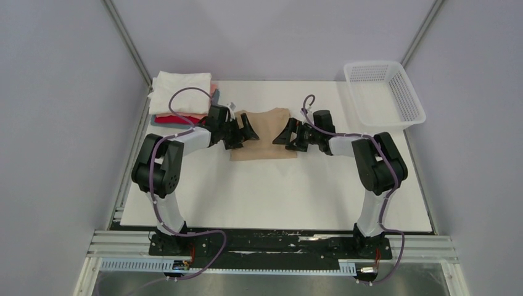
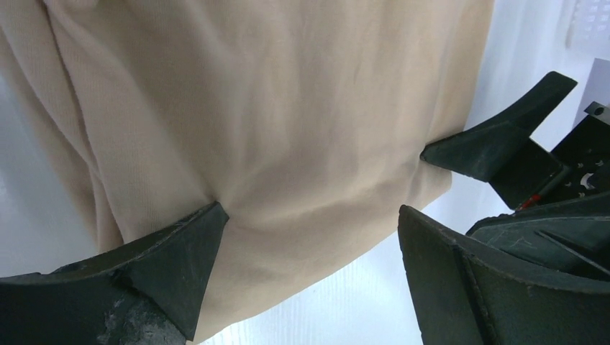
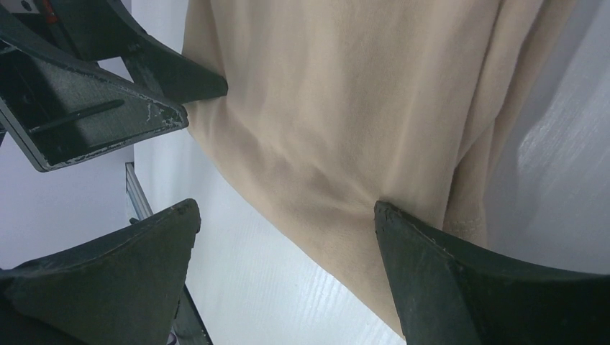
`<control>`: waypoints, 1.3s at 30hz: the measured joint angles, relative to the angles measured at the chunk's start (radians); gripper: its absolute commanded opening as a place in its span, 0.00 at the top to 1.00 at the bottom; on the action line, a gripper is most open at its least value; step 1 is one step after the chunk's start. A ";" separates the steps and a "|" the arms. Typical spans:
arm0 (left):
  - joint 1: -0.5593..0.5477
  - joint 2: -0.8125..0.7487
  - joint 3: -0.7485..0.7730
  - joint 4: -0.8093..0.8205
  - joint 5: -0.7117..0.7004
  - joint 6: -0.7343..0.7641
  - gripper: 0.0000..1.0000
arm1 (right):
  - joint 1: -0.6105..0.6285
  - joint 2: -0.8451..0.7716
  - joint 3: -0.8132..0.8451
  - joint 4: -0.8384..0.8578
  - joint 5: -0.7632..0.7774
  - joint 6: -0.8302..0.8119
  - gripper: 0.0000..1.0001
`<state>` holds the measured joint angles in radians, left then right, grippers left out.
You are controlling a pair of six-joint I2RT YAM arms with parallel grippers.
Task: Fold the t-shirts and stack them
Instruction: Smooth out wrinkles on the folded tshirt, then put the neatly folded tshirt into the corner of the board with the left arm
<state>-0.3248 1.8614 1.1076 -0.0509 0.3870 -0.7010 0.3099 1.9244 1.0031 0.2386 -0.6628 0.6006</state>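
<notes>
Mid-fold on tan t-shirt (image 1: 265, 147) toward table's (image 1: 277, 197) far edge, left gripper (image 1: 248, 132) and right gripper (image 1: 282, 134) wide open; next, pinching both sides.

My left hand (image 2: 311, 212) is spread wide over the tan t-shirt (image 2: 273, 108), which fills most of what I see. One finger (image 2: 169, 266) presses its tip into the cloth (creases fan out from that spot). The other finger (image 2: 496, 287) has its tip just inside the shirt's edge, over the cloth. Further along that same edge, a dark fingertip of my right hand (image 2: 453, 188) touches the corner of the cloth.
</notes>
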 measured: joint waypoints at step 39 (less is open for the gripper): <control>0.003 0.200 0.318 -0.277 -0.233 0.097 0.98 | -0.131 -0.692 -0.256 -0.316 0.505 -0.135 0.00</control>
<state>-0.3222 2.0617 1.4254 -0.3283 0.1543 -0.6041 0.1787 1.2324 0.7475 -0.0772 -0.1581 0.4652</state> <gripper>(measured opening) 0.253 0.998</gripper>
